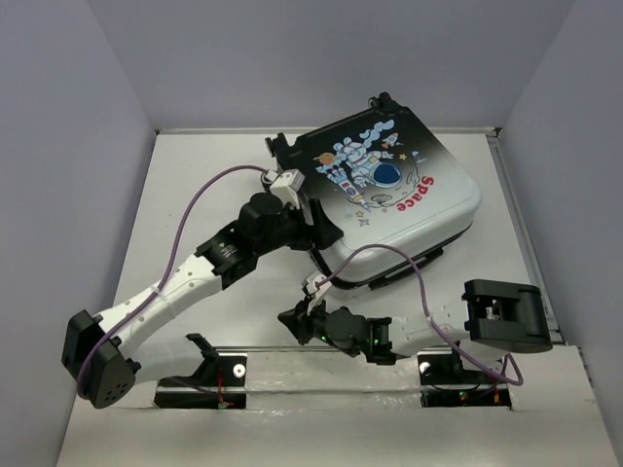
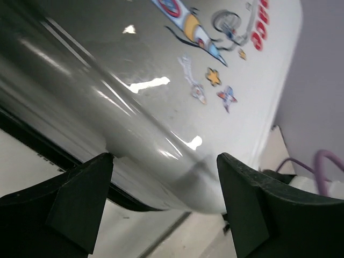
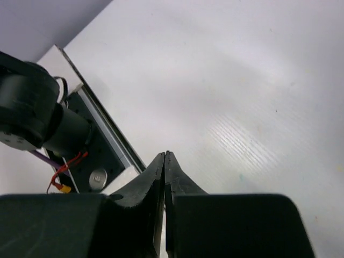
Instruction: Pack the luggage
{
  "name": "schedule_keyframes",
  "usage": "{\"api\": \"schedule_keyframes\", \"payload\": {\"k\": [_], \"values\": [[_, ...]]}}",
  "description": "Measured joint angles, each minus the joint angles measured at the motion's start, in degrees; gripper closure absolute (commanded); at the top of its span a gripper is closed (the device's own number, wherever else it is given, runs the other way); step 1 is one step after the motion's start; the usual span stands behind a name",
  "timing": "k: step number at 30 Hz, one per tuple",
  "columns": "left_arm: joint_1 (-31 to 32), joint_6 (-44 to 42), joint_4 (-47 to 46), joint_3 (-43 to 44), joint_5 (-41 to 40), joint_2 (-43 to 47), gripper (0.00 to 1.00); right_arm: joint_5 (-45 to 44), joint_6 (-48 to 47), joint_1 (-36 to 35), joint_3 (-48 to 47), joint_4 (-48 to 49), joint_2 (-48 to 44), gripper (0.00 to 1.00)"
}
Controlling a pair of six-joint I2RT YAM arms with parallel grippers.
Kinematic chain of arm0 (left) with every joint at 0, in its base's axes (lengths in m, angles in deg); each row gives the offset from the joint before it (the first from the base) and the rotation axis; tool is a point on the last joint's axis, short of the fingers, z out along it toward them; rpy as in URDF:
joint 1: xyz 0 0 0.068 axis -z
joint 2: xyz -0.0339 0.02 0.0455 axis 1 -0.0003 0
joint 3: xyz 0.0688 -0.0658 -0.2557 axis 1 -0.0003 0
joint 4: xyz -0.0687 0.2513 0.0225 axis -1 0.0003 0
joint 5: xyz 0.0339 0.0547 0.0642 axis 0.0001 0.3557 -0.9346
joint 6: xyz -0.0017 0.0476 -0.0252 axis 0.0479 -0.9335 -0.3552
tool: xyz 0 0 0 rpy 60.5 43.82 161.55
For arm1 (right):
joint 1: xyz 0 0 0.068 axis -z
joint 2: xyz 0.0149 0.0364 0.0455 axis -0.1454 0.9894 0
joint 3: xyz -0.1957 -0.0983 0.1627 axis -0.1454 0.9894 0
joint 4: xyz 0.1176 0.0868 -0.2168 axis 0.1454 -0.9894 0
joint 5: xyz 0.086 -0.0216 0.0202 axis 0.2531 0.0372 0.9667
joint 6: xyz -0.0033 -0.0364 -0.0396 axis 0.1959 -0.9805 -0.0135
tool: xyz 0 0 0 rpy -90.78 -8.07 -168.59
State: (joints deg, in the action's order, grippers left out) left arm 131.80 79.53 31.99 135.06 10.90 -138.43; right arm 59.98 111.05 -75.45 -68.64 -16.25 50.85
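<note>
The luggage [image 1: 389,195] lies flat at the far right of the table, printed shell up and lid down, with a black band along its near edge. My left gripper [image 1: 323,226] is open at its near left corner. In the left wrist view the silver shell [image 2: 161,64] fills the frame, and its rounded corner sits between the spread fingers of the left gripper [image 2: 164,158]. I cannot tell whether they touch it. My right gripper [image 1: 289,319] is shut and empty, low over the table in front of the luggage, and in the right wrist view [image 3: 165,155] its tips meet over bare table.
The arms' mounting rail [image 1: 331,365] runs along the near edge. Purple cables [image 1: 204,195] loop over both arms. Grey walls [image 1: 58,195] close in the table on the left, the right and the back. An arm base [image 3: 32,113] shows in the right wrist view.
</note>
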Motion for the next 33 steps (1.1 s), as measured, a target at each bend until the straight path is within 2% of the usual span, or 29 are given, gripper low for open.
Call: {"api": "schedule_keyframes", "payload": {"k": [6, 10, 12, 14, 17, 18, 20, 21, 27, 33], "values": [[7.7, 1.6, -4.2, 6.1, 4.3, -3.5, 0.10, -4.4, -4.3, -0.2, -2.4, 8.5, 5.2, 0.93], [7.8, 0.6, -3.1, 8.5, 2.1, -1.7, 0.05, -4.8, -5.1, -0.2, -4.1, 9.2, 4.7, 0.93], [6.7, -0.7, -1.5, 10.1, 0.6, -0.4, 0.04, -5.2, -3.8, -0.2, -3.8, 7.3, 3.3, 0.90], [3.3, -2.0, -0.2, 11.7, -0.1, 0.8, 0.04, -5.6, -2.1, -0.2, -2.8, 4.2, 0.6, 0.85], [-9.2, -3.1, -0.8, 13.0, 0.0, 1.8, 0.03, -6.2, 1.2, -0.2, -0.1, -4.8, -7.1, 0.75], [-14.3, -3.0, -1.6, 13.1, 0.2, 1.3, 0.03, -6.3, 1.9, -0.2, 0.2, -7.8, -10.0, 0.68], [-21.8, -2.5, -3.5, 13.1, 1.3, -1.4, 0.02, -6.1, 3.3, -0.2, 0.2, -12.7, -14.5, 0.60], [-25.3, -1.7, -4.7, 13.4, 3.1, -4.9, 0.02, -5.6, 3.6, -0.2, 0.2, -15.2, -16.5, 0.52], [-31.4, 2.3, -9.0, 17.4, 11.1, -24.2, 0.01, -0.7, 6.4, -0.2, 1.1, -26.4, -25.6, 0.30], [-32.2, 5.6, -9.1, 27.5, 14.6, -38.0, 0.01, 3.1, 7.3, -0.2, 2.3, -31.2, -27.4, 0.25]]}}
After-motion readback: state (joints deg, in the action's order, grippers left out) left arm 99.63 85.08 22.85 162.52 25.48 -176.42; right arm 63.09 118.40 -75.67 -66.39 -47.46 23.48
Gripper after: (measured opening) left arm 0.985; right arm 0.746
